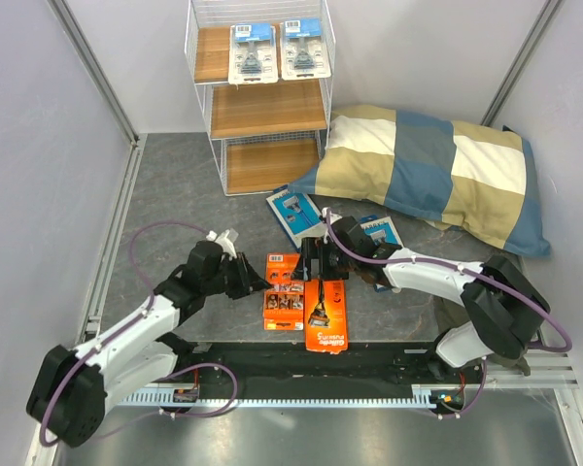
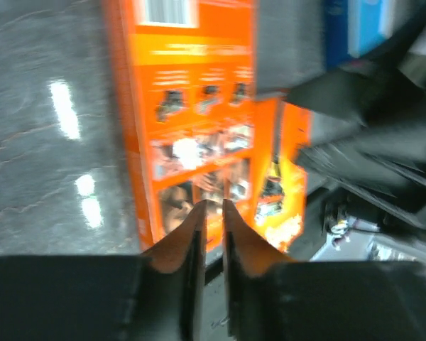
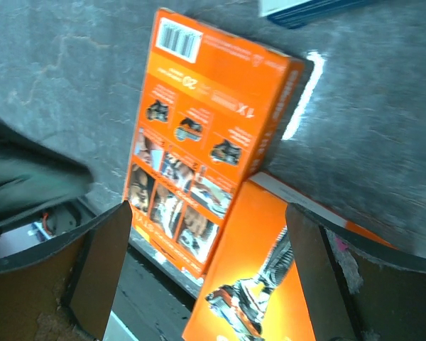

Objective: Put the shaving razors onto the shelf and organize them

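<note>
Two orange packs lie flat on the desk between the arms, and the coming pick likely turns on how they sit to each set of jaws. From above, the back-up orange pack has its long axis running 12 to 6. The face-up orange pack touches it at its 4 o'clock, on about the same axis and nearer the desk's front edge. The left arm reaches in from 8 o'clock. Its jaws are narrow, a mere slit with nothing in it, and their tips are at the back-up pack's 9 o'clock long edge. Its wrist view is too blurred to tell whether they touch the pack or stop just short. The right arm comes in from 4 o'clock with its jaws wide and empty, hanging over the packs' 12 o'clock ends. In its wrist view the back-up pack's long axis runs roughly square to the closing line, so the jaws face its short width. I judge the right jaws the better placed to take it, though the fit looks tight with the pack flat on the desk. The two blue boxes lie at 12 to 1 o'clock of the orange pair, and two clear packs stand on the top tier of the shelf.
</note>
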Action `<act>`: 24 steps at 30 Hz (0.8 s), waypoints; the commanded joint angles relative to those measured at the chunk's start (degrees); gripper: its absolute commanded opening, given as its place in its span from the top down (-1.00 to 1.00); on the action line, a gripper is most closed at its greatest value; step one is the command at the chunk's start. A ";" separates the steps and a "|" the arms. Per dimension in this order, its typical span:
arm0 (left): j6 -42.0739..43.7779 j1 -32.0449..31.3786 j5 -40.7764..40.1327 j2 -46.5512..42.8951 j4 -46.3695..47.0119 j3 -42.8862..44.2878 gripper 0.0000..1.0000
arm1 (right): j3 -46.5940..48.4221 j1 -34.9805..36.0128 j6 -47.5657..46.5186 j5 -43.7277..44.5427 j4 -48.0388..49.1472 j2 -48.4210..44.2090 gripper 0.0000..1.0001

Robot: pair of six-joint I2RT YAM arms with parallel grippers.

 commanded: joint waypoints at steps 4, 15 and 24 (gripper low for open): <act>1.76 -4.31 2.91 -5.55 1.77 -1.72 0.03 | -1.79 -2.61 -3.29 4.01 -5.07 -4.43 -0.96; -2.37 -20.73 -2.54 10.15 10.21 3.89 -0.36 | -3.03 -5.33 -4.43 4.45 -7.27 -6.46 -0.96; -6.67 -29.10 -5.88 25.73 13.55 10.40 -0.10 | -3.03 -6.65 -5.22 4.54 -8.42 -7.77 -0.96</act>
